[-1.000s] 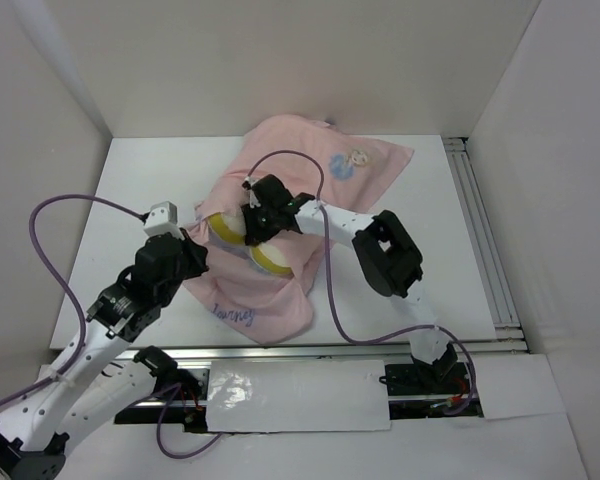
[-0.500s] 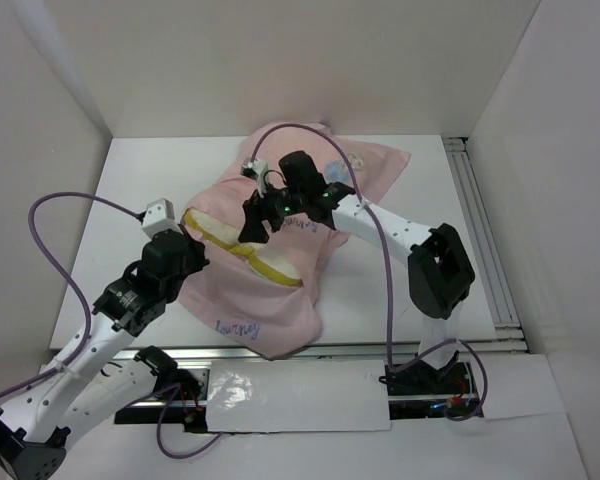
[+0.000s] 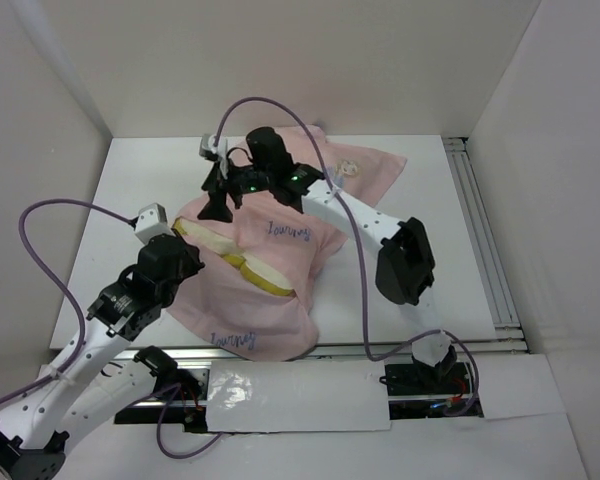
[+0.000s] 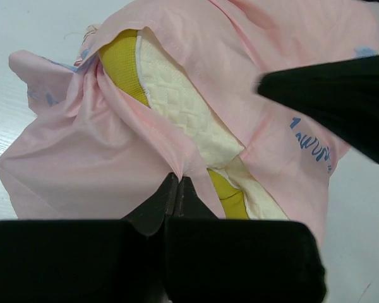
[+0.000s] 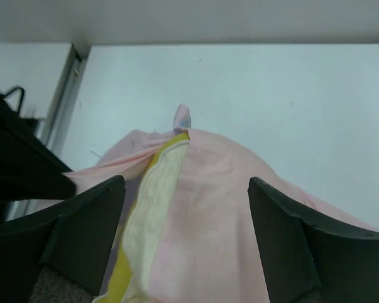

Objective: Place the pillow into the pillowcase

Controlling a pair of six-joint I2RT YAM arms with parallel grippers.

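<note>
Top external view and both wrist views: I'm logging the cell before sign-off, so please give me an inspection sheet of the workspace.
Surface: white table under the fabric.
Job's things: pink pillowcase bunched mid-table; pillow partly inside, with a yellow-cream strip showing at the opening.
Clutter: nothing seen.
Grippers: left gripper shut on the pillowcase edge; right gripper open over the pillowcase.
Cables: purple cables loop off both arms.
Surroundings: white walls; metal rail along the table's right side.
</note>
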